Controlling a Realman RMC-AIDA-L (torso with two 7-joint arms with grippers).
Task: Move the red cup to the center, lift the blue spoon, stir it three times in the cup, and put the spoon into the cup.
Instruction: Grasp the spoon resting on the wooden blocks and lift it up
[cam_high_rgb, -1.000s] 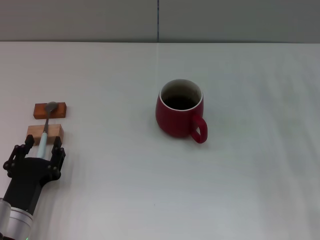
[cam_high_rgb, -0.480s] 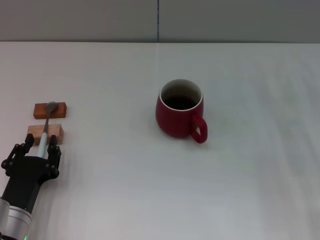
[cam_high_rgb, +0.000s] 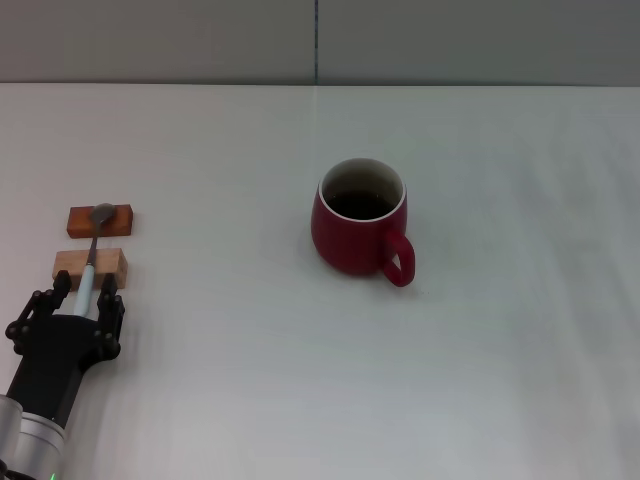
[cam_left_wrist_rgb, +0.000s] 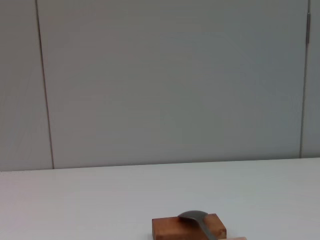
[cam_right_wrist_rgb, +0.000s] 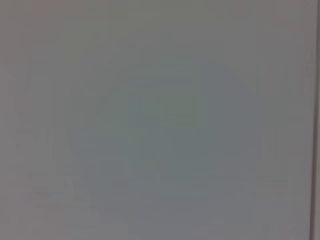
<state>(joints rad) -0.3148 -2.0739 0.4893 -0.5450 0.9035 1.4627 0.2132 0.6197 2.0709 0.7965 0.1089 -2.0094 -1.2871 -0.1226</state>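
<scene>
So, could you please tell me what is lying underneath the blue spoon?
Two small wooden blocks: the slim light-blue-handled spoon has its grey bowl on the reddish-brown block and its handle across the pale block. The handle's end is hidden between the left gripper jaws.

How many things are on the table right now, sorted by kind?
Cups: 1, the red cup.
Spoons: 1, the blue spoon, lying across the blocks.
Wooden blocks: 2, the dark block and the pale block.
Total: 4, with the left gripper at the spoon's handle end.
</scene>
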